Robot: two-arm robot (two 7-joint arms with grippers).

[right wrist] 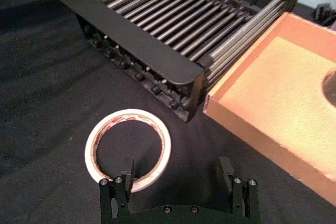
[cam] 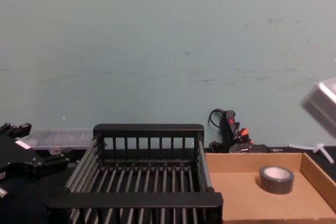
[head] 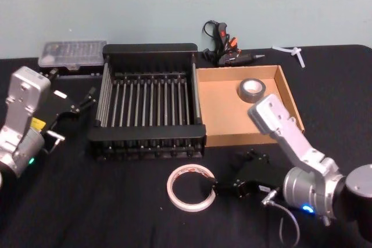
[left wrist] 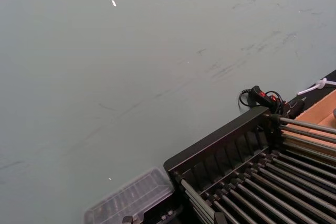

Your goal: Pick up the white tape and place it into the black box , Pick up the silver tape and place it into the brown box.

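The white tape (head: pixel 190 187) lies flat on the black cloth in front of the black box (head: pixel 151 137), an empty slatted crate. My right gripper (head: pixel 233 173) hovers open just right of the roll. In the right wrist view one of its fingers (right wrist: pixel 123 182) hangs over the near rim of the white tape (right wrist: pixel 128 148) and the other stands off to the side. The silver tape (head: pixel 251 89) rests inside the brown box (head: pixel 232 137), near its back right corner, as the chest view confirms for the silver tape (cam: pixel 276 179). My left gripper (head: pixel 84 100) sits open at the far left, beside the crate.
A clear plastic parts case (head: pixel 72 53) lies behind the crate's left corner. A black glue gun with cable (head: pixel 224 42) sits behind the brown box, and a small white piece (head: pixel 290 52) lies at the back right. A pale green wall closes off the table's far edge.
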